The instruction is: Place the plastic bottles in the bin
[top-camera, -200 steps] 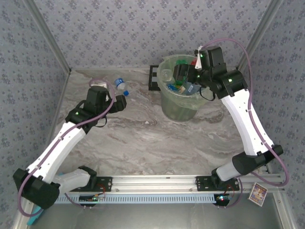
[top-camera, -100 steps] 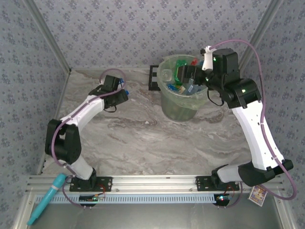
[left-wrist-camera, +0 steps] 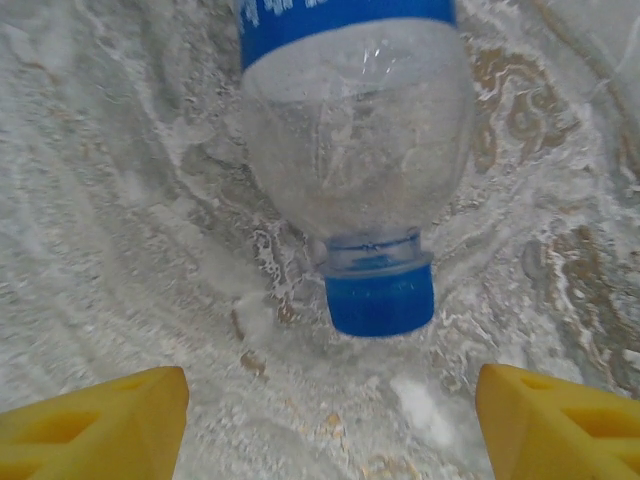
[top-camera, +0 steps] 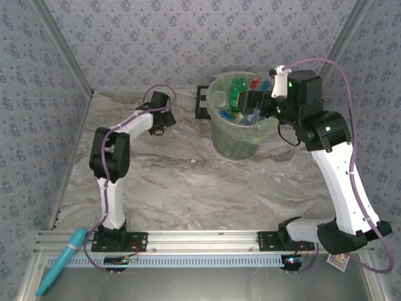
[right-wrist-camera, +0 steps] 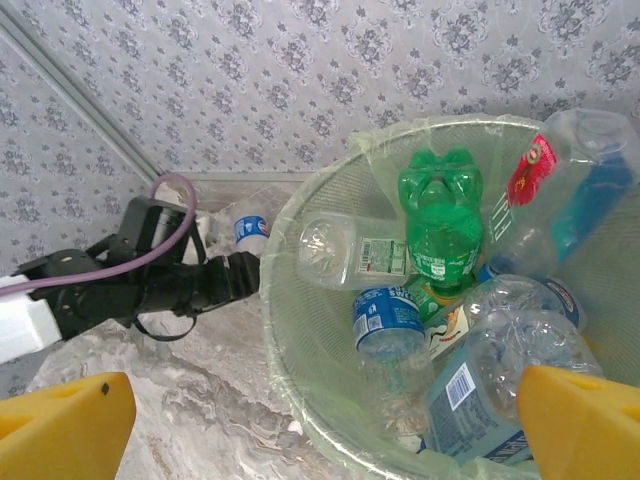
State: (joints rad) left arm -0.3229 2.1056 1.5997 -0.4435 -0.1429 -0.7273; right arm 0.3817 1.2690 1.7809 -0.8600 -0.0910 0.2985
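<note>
At the far left of the grey marbled table point(top-camera: 188, 182) lies a clear plastic bottle with a blue label point(left-wrist-camera: 355, 150). Its blue screw cap point(left-wrist-camera: 380, 300) points toward the left gripper point(left-wrist-camera: 330, 425). This claw is open: its yellow fingertips point(left-wrist-camera: 100, 420) stand well apart, one on each side, near the cap but not touching it, and nothing is held.

The step in hand, I judge, is to grasp this bottle. To do it well, the claw should go forward past the cap until the fingers are beside the wider body, centred on it, and only then close. A grip on the narrow neck or the smooth cap could slip, and the light bottle may roll away if one finger touches first.

To the right, at the far middle, stands the round pale green bin lined with a translucent bag point(top-camera: 238, 144). It holds many bottles, among them a green plastic bottle point(right-wrist-camera: 437, 230). The right gripper point(right-wrist-camera: 322, 420) hangs above it, its fingers wide apart and empty. It would be wise to move it aside before the left arm brings the bottle over.
</note>
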